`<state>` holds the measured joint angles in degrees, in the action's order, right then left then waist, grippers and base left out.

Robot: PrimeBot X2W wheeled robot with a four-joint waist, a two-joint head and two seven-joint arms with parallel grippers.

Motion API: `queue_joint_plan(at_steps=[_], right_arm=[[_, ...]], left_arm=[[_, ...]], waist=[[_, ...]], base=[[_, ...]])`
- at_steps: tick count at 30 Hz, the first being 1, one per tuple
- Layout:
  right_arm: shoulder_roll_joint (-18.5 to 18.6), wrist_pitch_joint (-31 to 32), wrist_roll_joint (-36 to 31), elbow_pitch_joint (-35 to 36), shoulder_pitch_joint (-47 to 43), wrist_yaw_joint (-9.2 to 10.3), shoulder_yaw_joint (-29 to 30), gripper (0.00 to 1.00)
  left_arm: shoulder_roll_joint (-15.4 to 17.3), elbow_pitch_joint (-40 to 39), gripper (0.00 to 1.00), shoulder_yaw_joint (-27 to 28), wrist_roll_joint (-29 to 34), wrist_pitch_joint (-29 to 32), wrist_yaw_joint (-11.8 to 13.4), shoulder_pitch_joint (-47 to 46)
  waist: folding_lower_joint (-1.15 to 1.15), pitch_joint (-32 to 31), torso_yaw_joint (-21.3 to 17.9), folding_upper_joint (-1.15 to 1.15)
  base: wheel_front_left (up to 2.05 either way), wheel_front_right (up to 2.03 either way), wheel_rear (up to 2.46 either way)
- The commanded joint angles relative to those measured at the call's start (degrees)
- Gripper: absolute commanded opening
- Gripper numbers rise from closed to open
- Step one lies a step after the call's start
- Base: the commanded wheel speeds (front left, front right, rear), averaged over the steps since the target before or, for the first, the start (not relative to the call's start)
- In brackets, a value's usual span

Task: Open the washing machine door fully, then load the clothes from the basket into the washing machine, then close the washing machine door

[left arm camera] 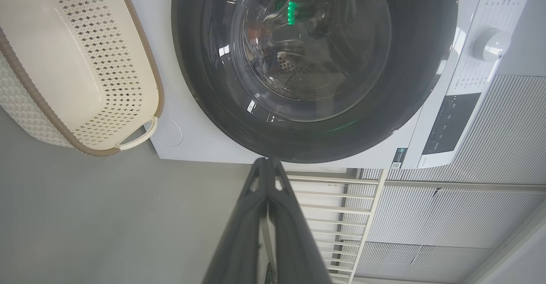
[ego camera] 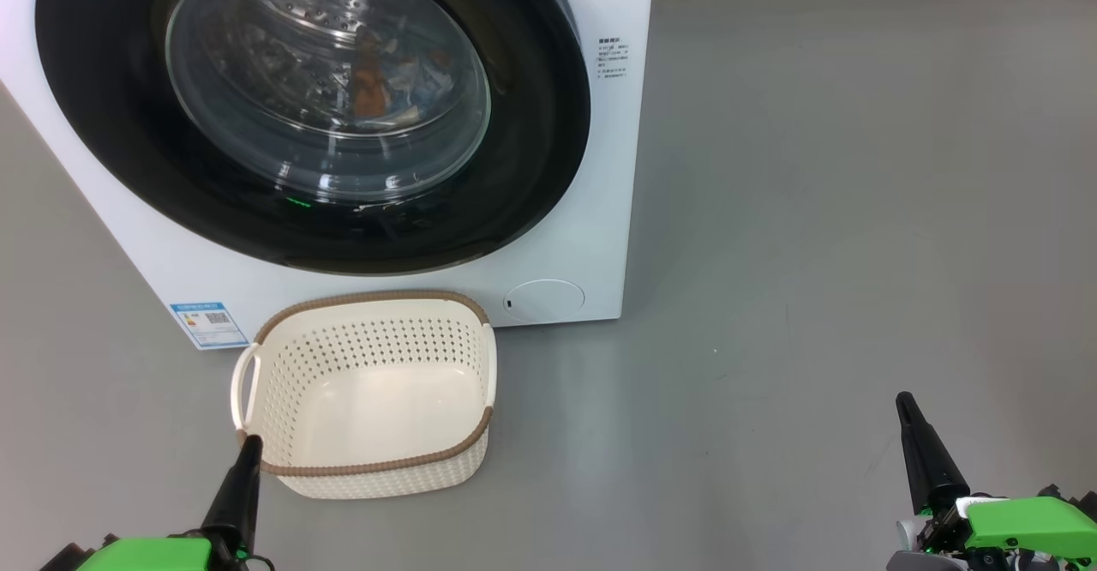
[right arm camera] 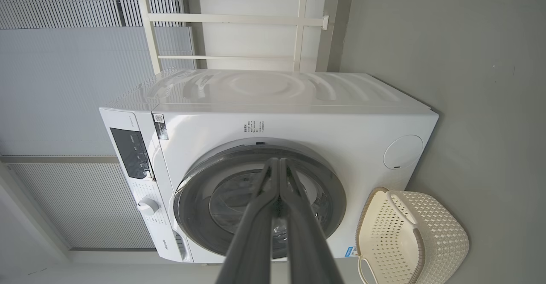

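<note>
At the lower left, my left gripper (ego camera: 250, 444) has its two dark fingers pressed together with nothing between them. In the head view its tip lines up with the near left corner of the basket (ego camera: 386, 408), but the left wrist view shows the fingers (left arm camera: 256, 215) clear of the basket (left arm camera: 64, 62) and pointing at the machine's front.

The basket stands on the grey floor (ego camera: 814, 254), just in front of the washing machine (ego camera: 600, 211) and below its door, with its bare bottom showing. A blue label sticker (ego camera: 208, 322) sits on the machine's lower front, just left of the basket.

The washing machine door (ego camera: 531, 125) stands slightly ajar. Through its glass I see the clothes (ego camera: 377, 82) inside the drum, as brown and blue patches. The small round flap (ego camera: 543, 300) is just right of the basket.

Far right, well away from the machine and over bare floor, my right gripper (ego camera: 905, 401) is closed too, holding nothing. In its wrist view the tips (right arm camera: 279, 161) meet in front of the door (right arm camera: 192, 198).
</note>
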<state>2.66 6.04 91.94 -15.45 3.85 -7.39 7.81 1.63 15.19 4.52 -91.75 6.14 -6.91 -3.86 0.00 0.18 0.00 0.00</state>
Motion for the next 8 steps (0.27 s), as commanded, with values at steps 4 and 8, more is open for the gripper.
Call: queue_joint_plan(at_steps=[4,8], right_arm=[[0.2,0.5,0.2,1.4,2.3,-0.1,-1.2,0.0],[0.2,0.5,0.2,1.4,2.3,-0.1,-1.2,0.0]], left_arm=[[1.2,-1.1,0.0,2.0,-0.4,0.3,-0.6,-2.3],[1.2,-1.1,0.0,2.0,-0.4,0.3,-0.6,-2.3]], waist=[[0.0,0.0,0.0,0.0],[0.0,0.0,0.0,0.0]], base=[[0.0,0.0,0.0],[0.0,0.0,0.0]])
